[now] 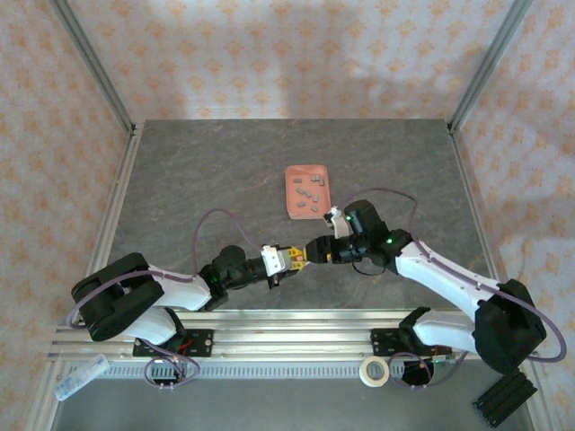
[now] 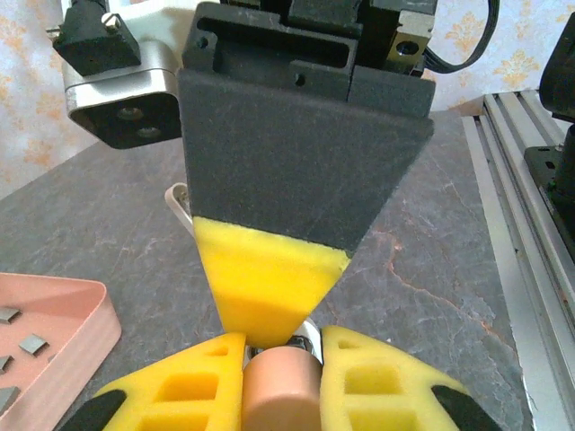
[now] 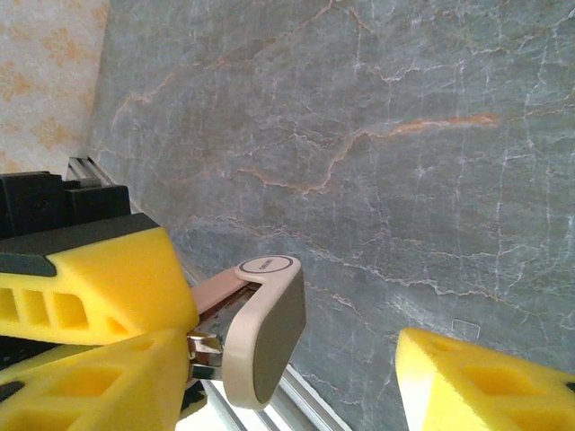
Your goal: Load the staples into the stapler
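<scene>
Stapler [image 3: 262, 328] is held in the air at the middle of the near edge of the table [image 1: 198, 180], between the two arms.

Left gripper [image 2: 283, 341]: fingers clamped tight on the pink body of the stapler, at one end.

Right gripper [image 3: 292, 355]: fingers stand apart at middling width and hold nothing. The stapler's free arm lies in the gap, close to one pad, with a clear space to the other. In the left wrist view one right finger tip comes down to the stapler just where the left fingers clamp it. Contact is likely but I cannot confirm it.

Staples [image 1: 308, 191]: all but a single one on the bare table loose in the pink tray [image 2: 90, 310], farther out on the table and apart from both grippers. None loaded yet, by my reading.

Risks:
- The grip is on one end only. A sideways push from the right finger could lever the stapler round or out of the left pads.
- A drop here would land on the table rather than on the near rail.
- Pressure on the free arm could snap it shut, hiding the channel.

Appearance: very small, with a cream rounded arm, a white oval cap at the tip, a pink strip beneath and a glint of metal at the clamped end. It looks hinged open, though the angle is hard to judge.
</scene>
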